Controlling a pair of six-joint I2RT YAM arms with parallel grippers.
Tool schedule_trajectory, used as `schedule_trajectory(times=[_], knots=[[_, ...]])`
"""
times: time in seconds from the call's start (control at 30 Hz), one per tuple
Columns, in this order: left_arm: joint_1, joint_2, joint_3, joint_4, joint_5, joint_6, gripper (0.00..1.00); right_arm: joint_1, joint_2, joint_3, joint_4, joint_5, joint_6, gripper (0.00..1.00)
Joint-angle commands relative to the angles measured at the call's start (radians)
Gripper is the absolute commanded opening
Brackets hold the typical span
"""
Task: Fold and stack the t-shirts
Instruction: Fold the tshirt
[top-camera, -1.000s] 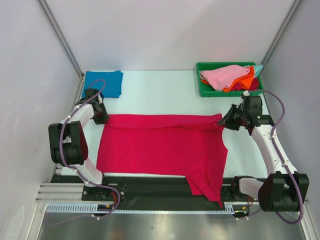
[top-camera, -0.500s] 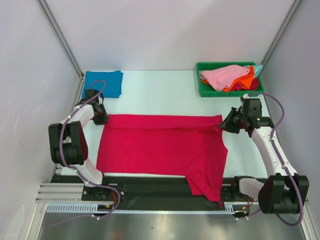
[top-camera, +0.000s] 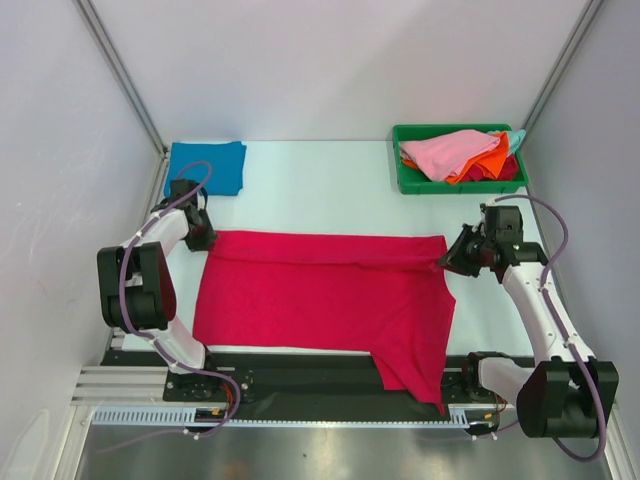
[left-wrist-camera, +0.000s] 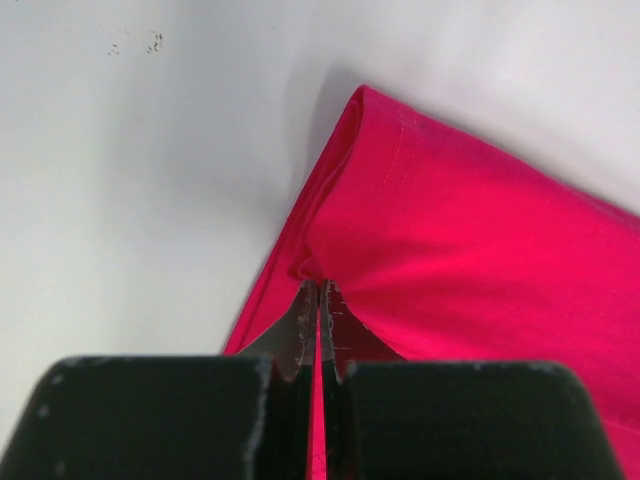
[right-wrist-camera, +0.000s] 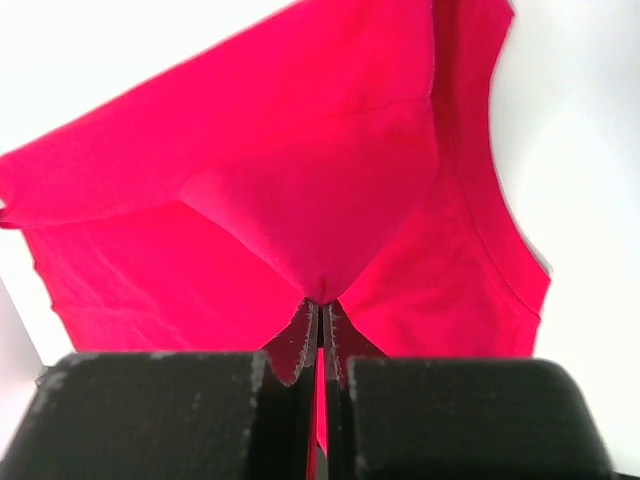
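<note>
Crimson cloth, nipped at both far corners.

- **Left gripper** (left-wrist-camera: 319, 292): jaws closed on a small tuck of the crimson t-shirt (top-camera: 320, 295) at its 10 o'clock corner.
- **Right gripper** (right-wrist-camera: 320, 303): jaws closed on a raised peak of the same cloth at its 2 o'clock corner.
- **Risks, as judged:**
  - Each hold is a thin fingertip nip, so a hard pull apart or a quick lift could slip a corner free.
  - Uneven travel of the two arms would skew the fold.
  - The lobe lying across the black rail (top-camera: 300, 375) at 5 o'clock could drag or snag.
- **Condition:** mid-table (top-camera: 320, 190), its far side folded over in a strip, the rest flat. The far edge is drawn straight between the grippers, with the strip's edge below it.
- **Other stock:** blue t-shirt (top-camera: 205, 167) folded at 11 o'clock. Pink t-shirt (top-camera: 450, 152) and orange t-shirt (top-camera: 492, 160) heaped in the green bin (top-camera: 398, 160) at 1 o'clock.
</note>
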Motion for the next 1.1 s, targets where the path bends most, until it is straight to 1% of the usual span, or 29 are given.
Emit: schedule_trajectory(times=[0.0, 0.4, 0.63, 0.8, 1.07], knots=[[0.010, -0.031, -0.012, 0.005, -0.013, 0.026, 0.00, -0.001, 0.000, -0.011, 0.030, 0.025, -0.020, 0.00], [0.010, -0.038, -0.052, 0.007, 0.000, 0.024, 0.00, -0.018, 0.019, -0.016, 0.036, 0.034, -0.042, 0.00], [0.010, -0.024, -0.033, 0.012, 0.000, 0.027, 0.00, -0.020, 0.022, -0.021, 0.033, 0.038, -0.054, 0.00], [0.010, -0.013, -0.032, 0.010, 0.006, 0.016, 0.02, -0.026, 0.025, -0.025, 0.033, 0.041, -0.060, 0.00], [0.010, 0.013, 0.005, -0.001, -0.005, 0.027, 0.01, -0.034, 0.028, -0.027, 0.034, 0.041, -0.071, 0.00]])
